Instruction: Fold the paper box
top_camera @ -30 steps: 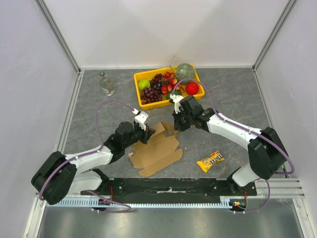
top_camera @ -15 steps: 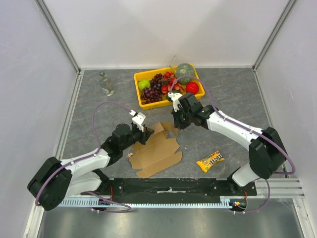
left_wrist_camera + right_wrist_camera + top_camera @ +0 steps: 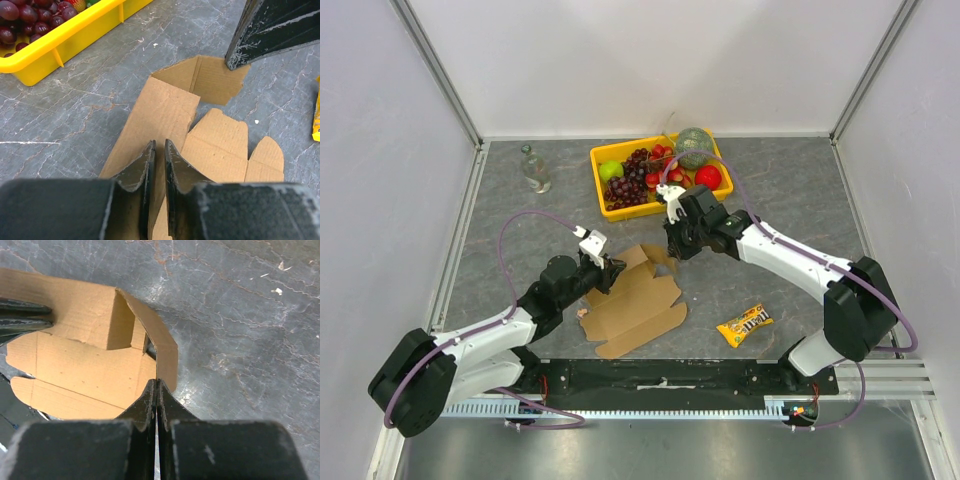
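Observation:
The paper box [image 3: 638, 302] is a partly folded brown die-cut sheet on the grey table, with its back wall up and one flap [image 3: 660, 258] raised at its far right corner. My right gripper [image 3: 672, 250] is shut on that flap's edge; the right wrist view shows the flap [image 3: 167, 357] pinched upright between the tips [image 3: 157, 382]. My left gripper [image 3: 607, 272] is over the sheet's left panel [image 3: 160, 110]. Its jaws [image 3: 160, 145] are almost together with a thin gap, and the box's cardboard shows between them.
A yellow fruit tray [image 3: 603, 205] with grapes, strawberries, a green apple and a red ball stands behind the box. A small glass bottle [image 3: 533, 168] is at the back left. A yellow candy packet [image 3: 744, 324] lies to the right front. White walls surround the table.
My left arm has drawn back toward the left and near side, its gripper still at the sheet's left panel. My right gripper has shifted slightly left with the raised flap.

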Robot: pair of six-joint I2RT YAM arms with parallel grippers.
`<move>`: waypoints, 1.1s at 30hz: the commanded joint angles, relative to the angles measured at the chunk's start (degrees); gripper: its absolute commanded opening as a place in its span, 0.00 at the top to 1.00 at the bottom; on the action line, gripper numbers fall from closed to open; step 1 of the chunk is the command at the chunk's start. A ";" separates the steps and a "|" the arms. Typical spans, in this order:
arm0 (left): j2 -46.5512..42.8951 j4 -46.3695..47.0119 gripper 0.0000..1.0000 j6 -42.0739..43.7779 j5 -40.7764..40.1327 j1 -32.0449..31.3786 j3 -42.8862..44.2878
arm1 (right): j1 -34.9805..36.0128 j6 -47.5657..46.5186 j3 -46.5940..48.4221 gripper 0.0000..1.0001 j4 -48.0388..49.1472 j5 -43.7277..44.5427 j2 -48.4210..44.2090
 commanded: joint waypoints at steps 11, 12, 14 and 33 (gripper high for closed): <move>0.21 2.03 0.82 -1.52 -1.35 -0.26 -0.26 | 6.74 4.39 2.02 1.00 1.63 0.26 -0.03; 0.21 2.12 0.82 -1.52 -1.35 -0.26 -0.26 | 7.00 4.65 1.50 1.00 2.24 0.35 -0.12; 0.56 1.95 0.82 -1.52 -1.26 -0.17 -0.08 | 7.53 5.27 0.53 1.00 3.04 0.44 0.06; 4.34 0.80 0.98 -0.73 2.08 -0.26 1.94 | 9.03 8.00 -6.59 0.86 7.96 0.97 -0.55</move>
